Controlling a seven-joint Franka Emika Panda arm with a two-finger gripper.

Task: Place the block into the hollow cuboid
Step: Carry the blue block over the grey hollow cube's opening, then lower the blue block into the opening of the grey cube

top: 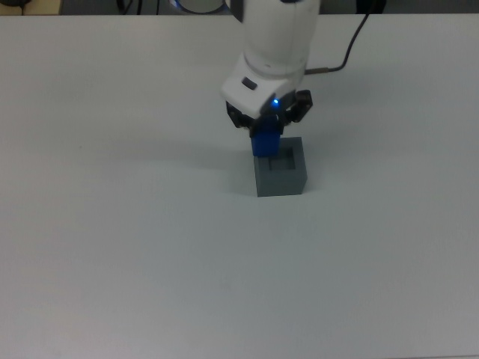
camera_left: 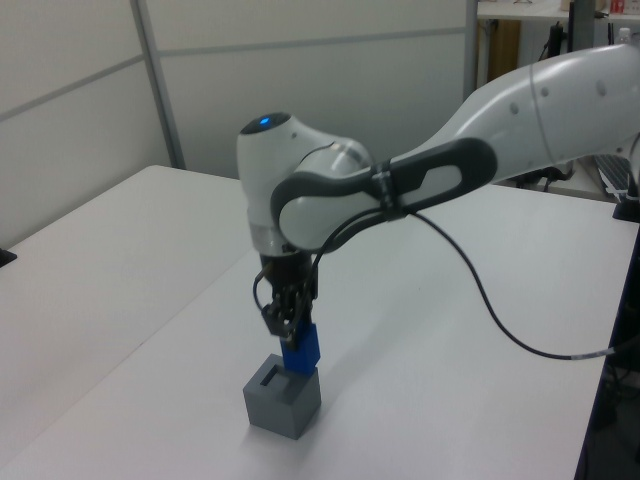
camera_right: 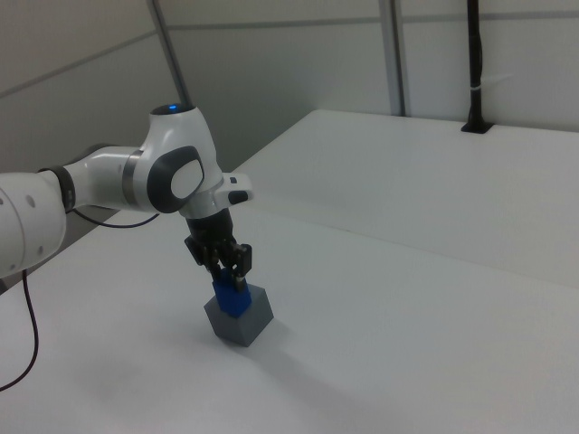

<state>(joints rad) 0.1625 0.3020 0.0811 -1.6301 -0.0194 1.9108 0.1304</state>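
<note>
The gripper [top: 267,126] is clamped on the upper part of the block [top: 265,144], holding it upright directly above the hollow cuboid [top: 283,176]. In the left view the block [camera_left: 301,349] has its lower end at the cuboid's top face, beside the square recess; it has not entered. The hollow cuboid rests on the white table [top: 135,247], with the arm's black cable [camera_left: 480,300] trailing behind it.

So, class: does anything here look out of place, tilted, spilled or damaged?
Nothing stands out. The claw holds the blue block roughly upright above the grey hollow cuboid, which sits square and undamaged on the white table.
</note>
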